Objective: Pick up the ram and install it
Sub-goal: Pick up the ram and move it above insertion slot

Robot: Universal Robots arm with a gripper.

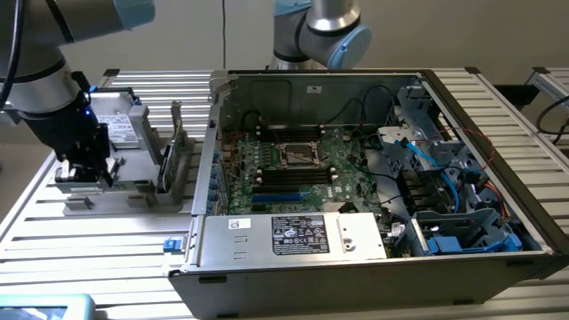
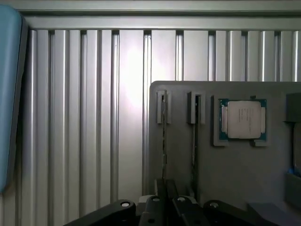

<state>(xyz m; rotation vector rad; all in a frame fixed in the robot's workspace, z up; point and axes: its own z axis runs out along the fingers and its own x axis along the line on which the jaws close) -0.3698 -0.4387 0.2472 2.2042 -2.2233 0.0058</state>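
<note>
You're at the pick-up step. On the ribbed aluminium bench (image 2: 94, 117) sits a matte grey holder tray (image 2: 235, 188), and the gripper (image 2: 165, 200) is closed down onto the ram (image 2: 163, 136), a thin green stick held on edge just above its guide slot (already being lifted, by the look of it). Just beside it stands a second stick (image 2: 194, 136), then the square silver processor chip (image 2: 243, 119) in its pocket. Any lift needs a straight pull along the guides. Well apart, toward the exterior view's right, the open steel computer case (image 1: 356, 267) shows the motherboard's (image 1: 302, 160) long black slots (image 1: 294, 177).
</note>
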